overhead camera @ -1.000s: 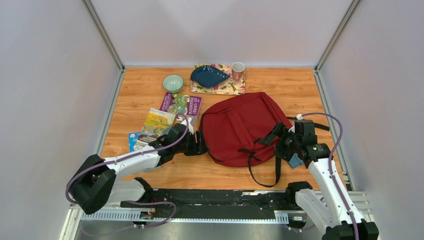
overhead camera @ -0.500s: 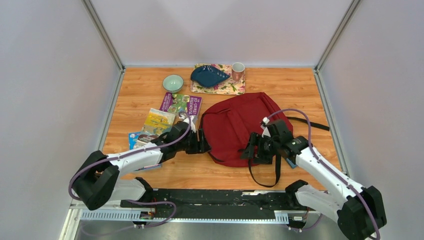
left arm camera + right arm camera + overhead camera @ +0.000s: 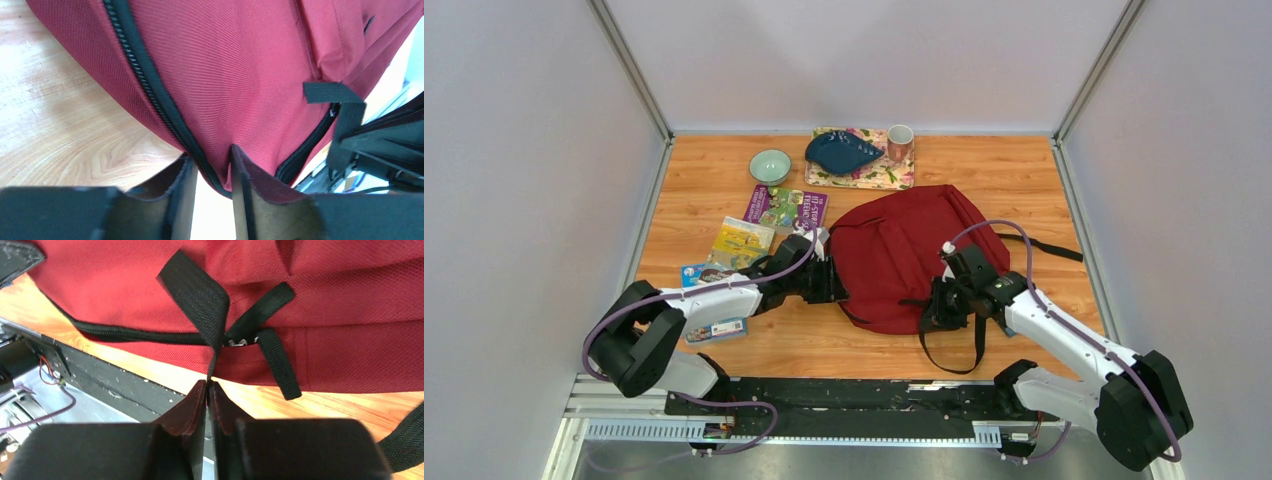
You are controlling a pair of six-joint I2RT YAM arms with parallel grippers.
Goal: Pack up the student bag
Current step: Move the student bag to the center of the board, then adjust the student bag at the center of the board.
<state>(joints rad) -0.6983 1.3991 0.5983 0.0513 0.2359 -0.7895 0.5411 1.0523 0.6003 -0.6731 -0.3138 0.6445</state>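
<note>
Zero items packed yet: books point(image 3: 769, 225) lie toward the table's point(image 3: 1024, 170) left edge, and the bag point(image 3: 904, 255), mid-table, looks zipped. Left gripper point(image 3: 211, 162) narrowly pinches its zip seam; right gripper point(image 3: 208, 390) is clamped tight on a black strap point(image 3: 200, 300).

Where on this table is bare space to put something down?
The table is bare far right, between the mug and the wall, and far left beside the green bowl. Mid-left is crowded with books; the student bag fills the centre.
</note>
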